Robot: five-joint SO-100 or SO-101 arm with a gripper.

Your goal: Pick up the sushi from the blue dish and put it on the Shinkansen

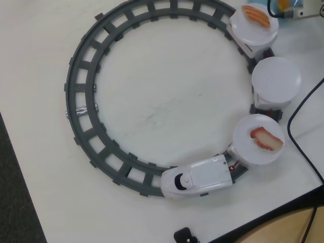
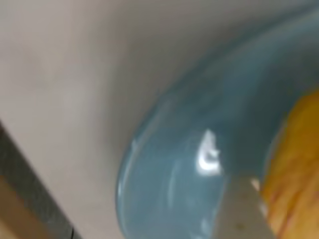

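Note:
In the wrist view, which is close and blurred, the light blue dish (image 2: 199, 124) fills most of the frame. The yellow-orange sushi (image 2: 296, 164) lies in it at the right edge. One pale finger (image 2: 239, 209) of my gripper (image 2: 291, 209) comes up from the bottom and sits against the sushi's left side. The other finger is out of frame, so I cannot tell the grip. In the overhead view the white Shinkansen (image 1: 197, 178) stands on the track at the lower middle. Part of my arm (image 1: 291, 7) shows at the top right edge.
The dark grey circular track (image 1: 83, 101) rings the table's middle. Three white plates ride behind the train: one with a red-and-white piece (image 1: 250, 152), one bare (image 1: 276, 78), one with an orange striped piece (image 1: 263, 33). A black cable (image 1: 304, 101) runs at the right.

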